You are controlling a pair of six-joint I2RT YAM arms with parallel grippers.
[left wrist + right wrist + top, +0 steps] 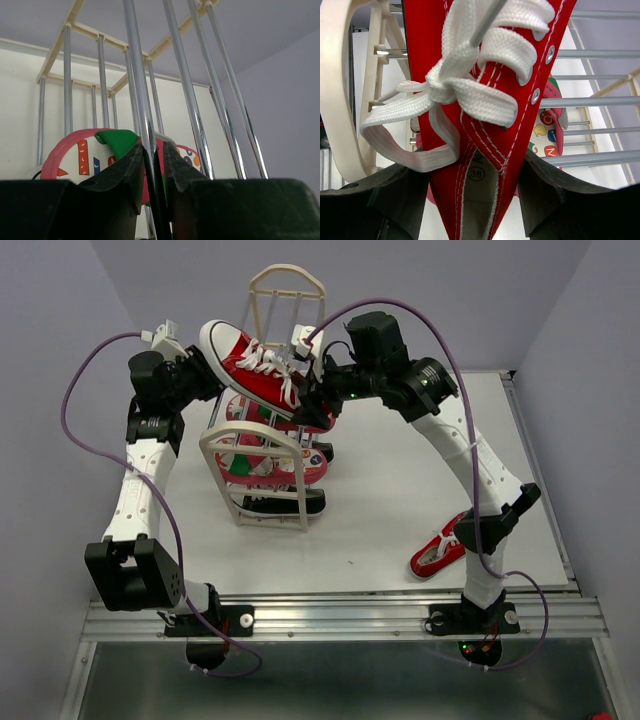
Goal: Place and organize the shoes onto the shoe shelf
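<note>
The shoe shelf stands mid-table, a cream rack with grey rods. My right gripper is shut on a red sneaker and holds it tilted over the shelf's top; in the right wrist view the fingers press both sides of the sneaker's opening. My left gripper is shut on a thin shelf rod at the shelf's left side. Pink flip-flops lie on the middle tiers, and one shows in the left wrist view. A black sneaker sits on the bottom tier. The second red sneaker lies on the table at the front right.
The white table's front edge is a metal rail with both arm bases. Grey walls close in on the left, back and right. Purple cables loop over both arms.
</note>
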